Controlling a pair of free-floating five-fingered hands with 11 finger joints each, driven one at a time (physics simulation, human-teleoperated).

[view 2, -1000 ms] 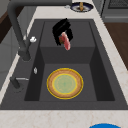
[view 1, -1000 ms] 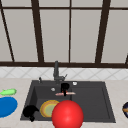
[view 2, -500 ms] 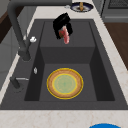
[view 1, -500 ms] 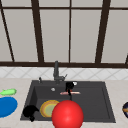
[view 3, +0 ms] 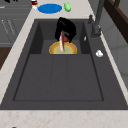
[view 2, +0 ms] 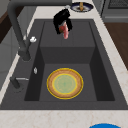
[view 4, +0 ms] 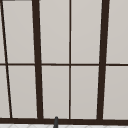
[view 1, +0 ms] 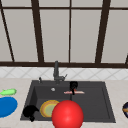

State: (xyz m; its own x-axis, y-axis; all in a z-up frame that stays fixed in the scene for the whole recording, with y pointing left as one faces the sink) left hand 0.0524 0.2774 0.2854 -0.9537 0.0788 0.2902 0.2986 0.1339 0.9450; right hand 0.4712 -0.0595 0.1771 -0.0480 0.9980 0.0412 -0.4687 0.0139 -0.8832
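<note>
Red ball (view 1: pixel 67 115), glossy, nearest the front camera at 6 o'clock, overlapping the sink's (view 1: pixel 105 100) front rim. Left hand (view 1: pixel 30 111), black, at 8 o'clock by the sink's front-left corner, idle in the air; whether its fingers are spread or curled cannot be told. Plate (view 2: pixel 65 83), yellow-rimmed with a green centre, flat on the left part of the basin floor. Right hand (view 1: pixel 73 85), black, over the middle of the basin toward the back wall, fingers curled down and pinching a pink strip (view 1: pixel 74 92), apparently a slice of meat. The strip hangs directly under the fingers, at their 6 o'clock; from the front its long axis runs level from 9 to 3 o'clock, while the side views show it edge-on, hanging from 12 to 6 (view 2: pixel 65 32). The plate lies toward 7 o'clock from the strip, lower and well apart; the right hand is the nearer to the strip, the left hand to the plate. Behind: faucet (view 1: pixel 56 71) at 12 o'clock. On the counter: blue plate (view 1: pixel 6 106), green object (view 1: pixel 8 92), dark bowl (view 1: pixel 125 109).
</note>
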